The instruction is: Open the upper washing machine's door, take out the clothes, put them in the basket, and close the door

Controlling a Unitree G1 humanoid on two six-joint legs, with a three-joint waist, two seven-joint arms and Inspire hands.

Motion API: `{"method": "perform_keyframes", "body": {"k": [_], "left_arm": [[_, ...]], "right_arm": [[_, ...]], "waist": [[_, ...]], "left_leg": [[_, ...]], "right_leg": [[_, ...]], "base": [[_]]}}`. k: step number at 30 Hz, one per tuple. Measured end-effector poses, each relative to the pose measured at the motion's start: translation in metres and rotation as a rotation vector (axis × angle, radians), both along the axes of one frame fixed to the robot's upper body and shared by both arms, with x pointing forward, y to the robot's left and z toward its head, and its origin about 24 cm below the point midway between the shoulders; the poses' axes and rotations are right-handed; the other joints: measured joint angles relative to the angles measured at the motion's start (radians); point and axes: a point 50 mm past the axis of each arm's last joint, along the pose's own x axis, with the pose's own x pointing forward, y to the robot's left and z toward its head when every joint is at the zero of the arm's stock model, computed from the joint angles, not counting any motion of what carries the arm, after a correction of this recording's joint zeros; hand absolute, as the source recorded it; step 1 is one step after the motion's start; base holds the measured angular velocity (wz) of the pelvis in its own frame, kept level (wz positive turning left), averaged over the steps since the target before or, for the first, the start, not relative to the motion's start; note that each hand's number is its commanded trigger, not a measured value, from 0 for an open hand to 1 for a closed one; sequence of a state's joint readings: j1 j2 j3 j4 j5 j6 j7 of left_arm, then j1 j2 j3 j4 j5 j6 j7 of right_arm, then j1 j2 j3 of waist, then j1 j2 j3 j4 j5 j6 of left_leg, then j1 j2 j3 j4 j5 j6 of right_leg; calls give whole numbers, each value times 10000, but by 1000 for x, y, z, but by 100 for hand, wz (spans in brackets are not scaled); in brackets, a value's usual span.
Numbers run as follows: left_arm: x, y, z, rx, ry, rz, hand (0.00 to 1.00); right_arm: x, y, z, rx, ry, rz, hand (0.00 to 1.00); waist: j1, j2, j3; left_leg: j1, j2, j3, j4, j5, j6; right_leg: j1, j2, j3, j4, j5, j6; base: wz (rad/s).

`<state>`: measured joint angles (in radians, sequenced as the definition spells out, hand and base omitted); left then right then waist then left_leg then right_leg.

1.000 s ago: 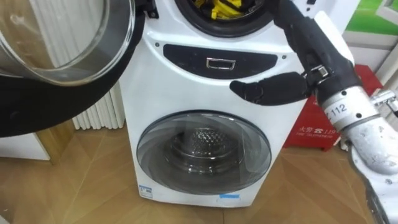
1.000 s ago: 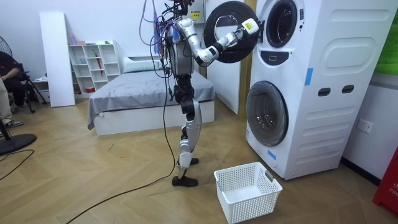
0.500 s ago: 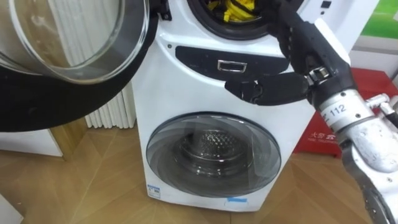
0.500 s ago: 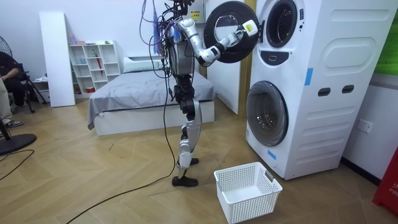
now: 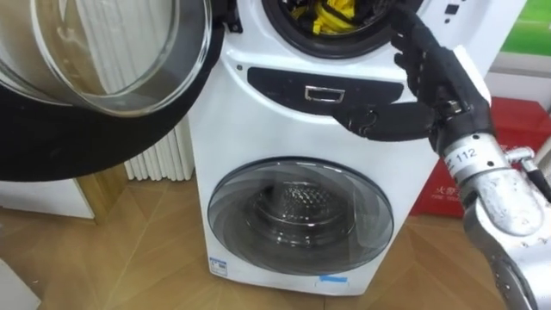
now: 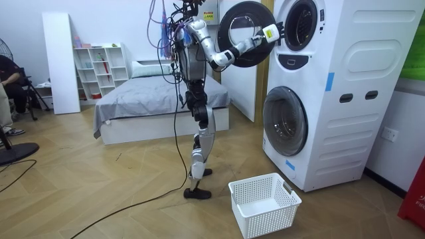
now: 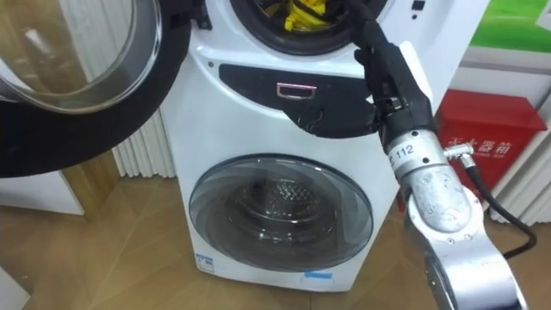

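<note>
Upper door [image 5: 95, 77] stands swung wide for access; right hand [image 5: 437, 82], fingers straight, thumb spread, empty, poised at drum mouth [image 5: 334, 47] toward yellow clothes [image 5: 331, 14].

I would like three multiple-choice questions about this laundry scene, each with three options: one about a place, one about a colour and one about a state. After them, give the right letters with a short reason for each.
1. Where is the yellow clothing?
A. on a table
B. in the upper drum
C. on a chair

2. What colour is the basket that stands before the machine?
A. red
B. blue
C. white

3. In what state is the lower door?
A. closed
B. swung wide open
C. taken off

Answers:
1. B, because the yellow cloth shows inside the open round mouth at the top of the eye views.
2. C, because the room view shows a white lattice basket.
3. A, because its glass sits flat in the machine's front, with the drum seen through it.
</note>
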<state>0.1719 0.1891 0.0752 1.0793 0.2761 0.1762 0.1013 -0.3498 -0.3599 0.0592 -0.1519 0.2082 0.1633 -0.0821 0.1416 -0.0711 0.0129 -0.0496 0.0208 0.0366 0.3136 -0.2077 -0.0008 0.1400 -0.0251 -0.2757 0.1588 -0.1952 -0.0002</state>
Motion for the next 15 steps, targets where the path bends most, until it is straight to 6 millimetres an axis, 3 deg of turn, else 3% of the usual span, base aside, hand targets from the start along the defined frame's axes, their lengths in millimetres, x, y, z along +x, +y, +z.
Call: {"method": "perform_keyframes", "body": {"k": [4, 6, 11, 12, 13, 14, 15], "left_arm": [[-11, -2, -1, -46, 302, 103, 0], [-14, -4, -2, -97, 406, 142, 0], [-19, -4, -3, -118, 620, 217, 0], [-25, -4, -3, -108, 743, 265, 0], [-28, -3, -3, -97, 794, 292, 0], [-30, -2, -3, -66, 828, 276, 0], [-29, -3, -3, -90, 784, 279, 0]], "right_arm": [[4, 1, -12, -13, 313, -139, 0], [7, 2, -21, 233, 680, -213, 0], [10, 0, -31, 508, 1082, -468, 0], [10, 0, -31, 605, 1097, -407, 0], [10, 0, -31, 709, 1119, -376, 0], [10, -2, -30, 819, 1108, -430, 0], [10, -8, -28, 809, 1057, -620, 0]], "waist": [[58, 129, -23], [100, 145, -16], [327, 57, -65], [352, -29, -83], [345, -236, -21], [259, -316, -44], [298, -482, -78]], "left_leg": [[-693, 207, -9, 1637, -438, -13], [-805, 214, -20, 2069, -442, -14], [-840, 193, 26, 1780, -425, -43], [-969, 150, -16, 1900, -351, -151], [-1072, 56, -23, 1939, -352, -242], [-1463, -176, -87, 1439, -250, -356], [-1855, -190, -48, 760, 167, -375]], "right_leg": [[-139, 123, 266, 603, -375, -121], [-131, 80, 281, 901, -551, -153], [-443, -133, 344, 1538, -1151, -372], [-421, -161, 420, 1540, -1182, -416], [-409, -182, 595, 1544, -1212, -445], [-408, -192, 961, 1485, -1340, -386], [-385, -207, 1162, 1430, -1407, -323]], "base": [[9], [7], [21], [22], [50], [59], [51]]}}
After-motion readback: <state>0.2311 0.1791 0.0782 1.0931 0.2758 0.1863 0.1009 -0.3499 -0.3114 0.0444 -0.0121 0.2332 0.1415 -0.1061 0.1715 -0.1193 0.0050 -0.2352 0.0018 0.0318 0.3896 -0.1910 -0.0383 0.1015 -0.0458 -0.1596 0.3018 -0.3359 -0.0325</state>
